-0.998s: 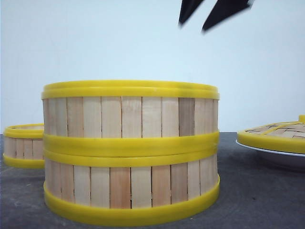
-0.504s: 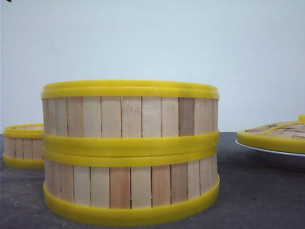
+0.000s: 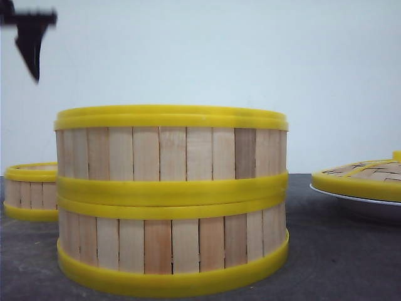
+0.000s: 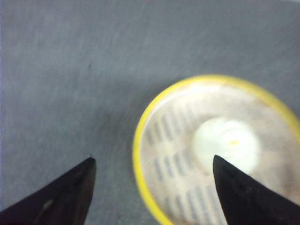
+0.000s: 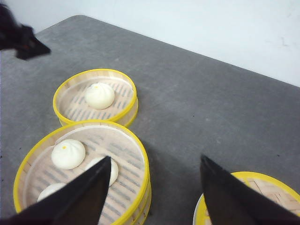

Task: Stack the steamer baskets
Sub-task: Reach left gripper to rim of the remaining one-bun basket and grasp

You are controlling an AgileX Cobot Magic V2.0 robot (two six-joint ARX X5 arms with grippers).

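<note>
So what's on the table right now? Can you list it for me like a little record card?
stack: two steamer baskets, one on the other, middle of the table
stack contents: white buns in the top basket
single basket: third basket, apart from the stack, one bun inside
lid: woven lid on a white plate, off to the right
left gripper: jaws open, above the single basket
right gripper: jaws open, holding nothing
</note>
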